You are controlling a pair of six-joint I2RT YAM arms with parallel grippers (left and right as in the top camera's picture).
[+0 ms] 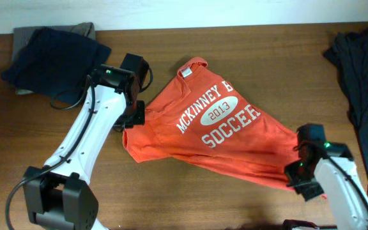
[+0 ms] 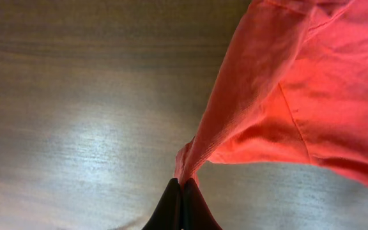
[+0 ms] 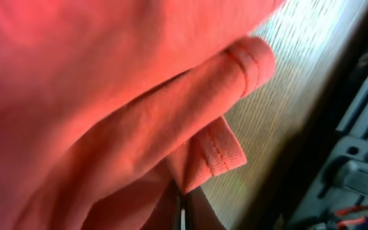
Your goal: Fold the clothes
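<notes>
Fingertips (image 2: 171,211) of my left gripper (image 1: 135,116) are clamped on a bunched edge of the red-orange T-shirt (image 1: 216,137), just right of the dark clothes pile (image 1: 50,54). Shirt lies on the table (image 1: 171,198), white lettering up, stretching rightward. Over there, my right gripper (image 3: 183,207) is pinched shut on its hemmed corner, and another dark garment (image 1: 363,83) lies beyond.

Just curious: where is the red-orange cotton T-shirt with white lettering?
In the overhead view the T-shirt is mid-table, pinched between the left gripper and the right gripper.
</notes>
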